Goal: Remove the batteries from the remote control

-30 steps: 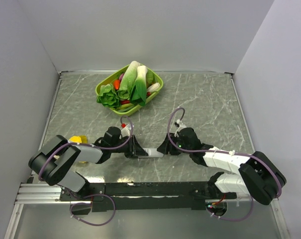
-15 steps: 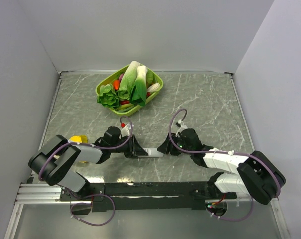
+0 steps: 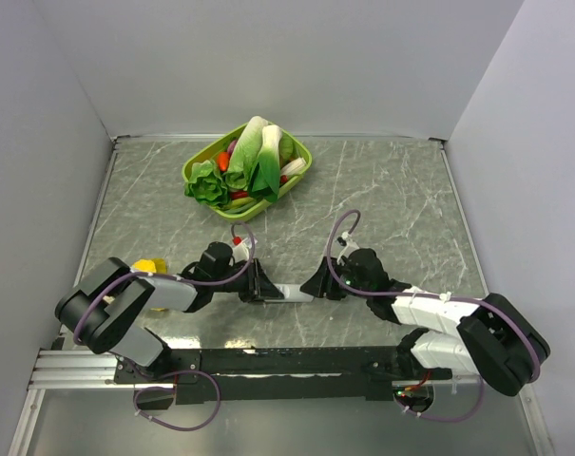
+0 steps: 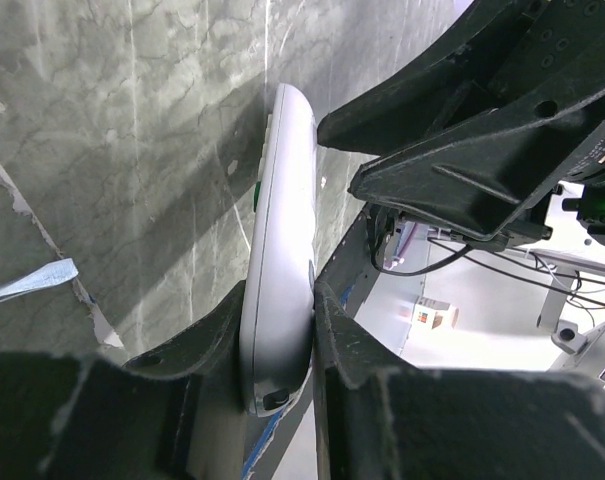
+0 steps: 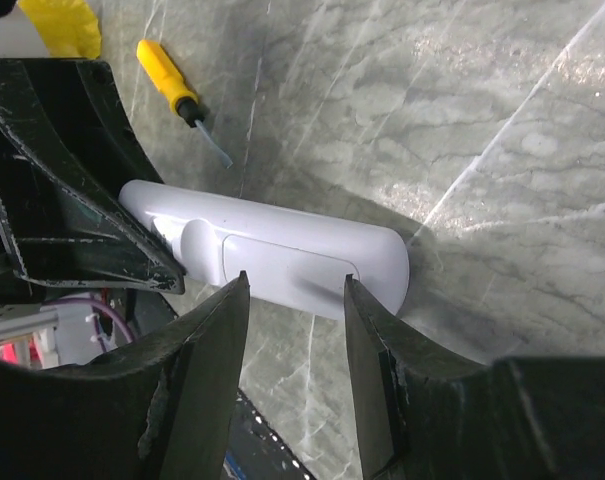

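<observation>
The remote control (image 3: 292, 292) is a slim white bar lying between the two grippers at the near middle of the table. My left gripper (image 3: 259, 285) is shut on the remote's left end; in the left wrist view the remote (image 4: 282, 220) is clamped between both fingers (image 4: 279, 330). My right gripper (image 3: 321, 283) is open at the remote's right end. In the right wrist view its fingertips (image 5: 296, 285) stand apart just in front of the remote (image 5: 272, 250), whose back cover panel is closed. No batteries are visible.
A yellow-handled screwdriver (image 5: 172, 90) lies on the table beyond the remote, and its blade tip shows in the left wrist view (image 4: 27, 282). A green basket (image 3: 298, 174) of toy vegetables stands at the back. A yellow object (image 3: 149, 266) lies by the left arm.
The right arm's wrist has shifted slightly to the right. The left gripper still holds the remote in the same place.
</observation>
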